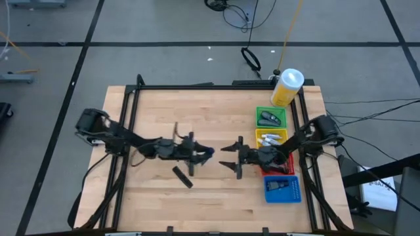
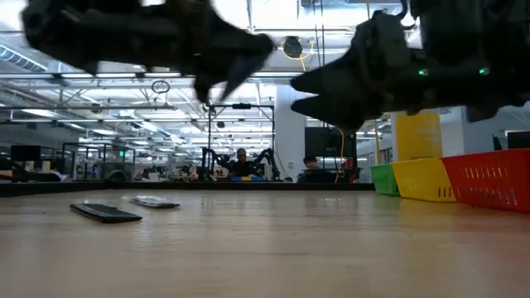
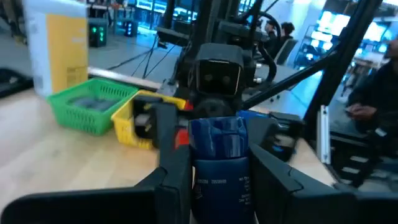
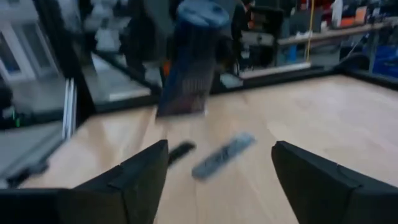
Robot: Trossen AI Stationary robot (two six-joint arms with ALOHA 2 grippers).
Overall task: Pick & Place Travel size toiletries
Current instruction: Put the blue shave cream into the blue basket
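In the high view the left gripper (image 1: 205, 154) hovered near the table's middle, and only a speck of blue showed at its tip. The left wrist view made it plain: its fingers (image 3: 176, 163) were clamped on a dark blue tube (image 3: 219, 163) with a smooth end. The right gripper (image 1: 231, 157) faced it, close but apart, fingers spread wide and holding nothing; the right wrist view showed the same blue tube (image 4: 189, 59) blurred ahead of it.

Two toiletries lay loose on the wooden table (image 1: 197, 203): a dark oblong piece (image 1: 182, 176) and a grey packet (image 1: 191, 164) beside it. The low view showed both lying flat; from above the packet was partly hidden under the left arm.

Four trays stood in a line at the right edge: green tray (image 1: 272, 117), yellow tray (image 1: 270, 138), red tray (image 1: 283, 167) mostly hidden by the right arm, and blue tray (image 1: 282, 189). Their contents were too small to count. One yellow bottle (image 1: 287, 87) stood behind them.
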